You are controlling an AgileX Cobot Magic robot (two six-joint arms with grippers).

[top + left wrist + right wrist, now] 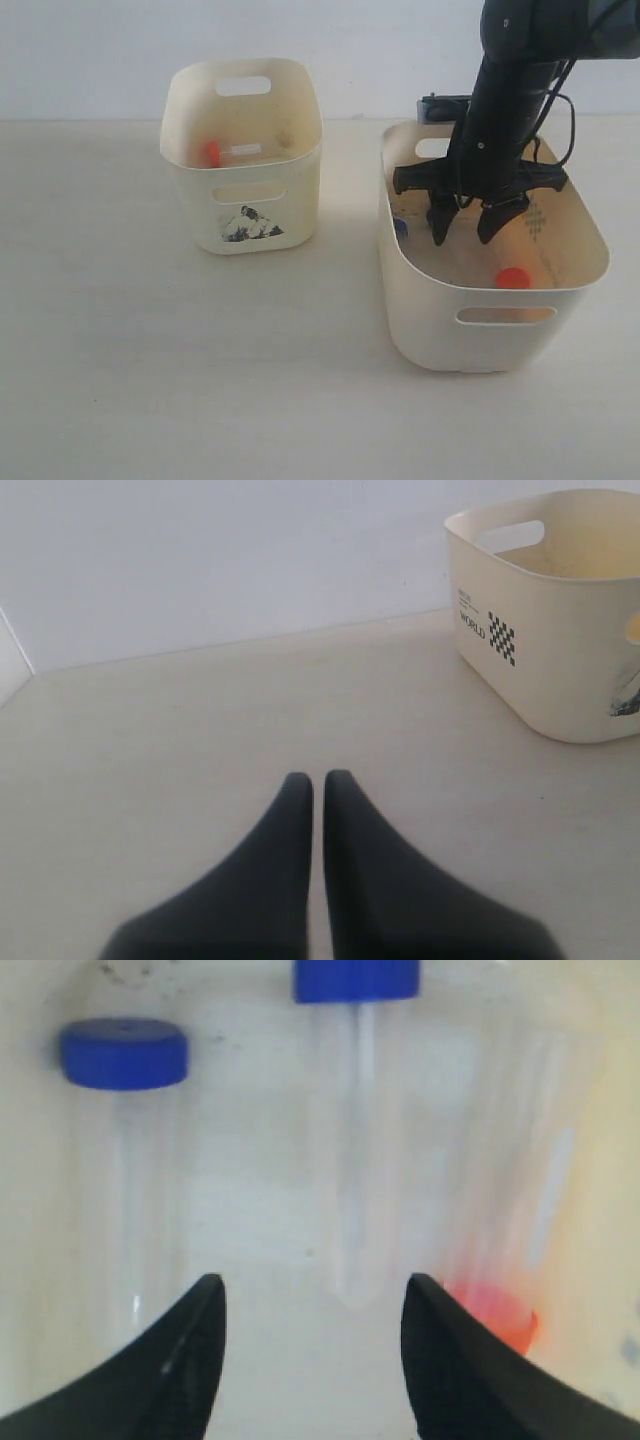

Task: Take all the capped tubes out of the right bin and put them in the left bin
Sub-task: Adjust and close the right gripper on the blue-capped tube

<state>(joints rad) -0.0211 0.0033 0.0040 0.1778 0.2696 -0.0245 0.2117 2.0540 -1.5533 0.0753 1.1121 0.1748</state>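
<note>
Bright, even light; soft shadows; wrist close-ups blurred.

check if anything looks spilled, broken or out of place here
Nothing stands out. Both bins stand upright. The left bin holds one orange-capped tube. The right bin holds two blue-capped tubes and a second orange tube, all with caps on. The right claw hangs open inside the right bin.

A pale, faintly grained surface fills most of the exterior view. At the back it meets a plain white wall along a straight, level line.
</note>
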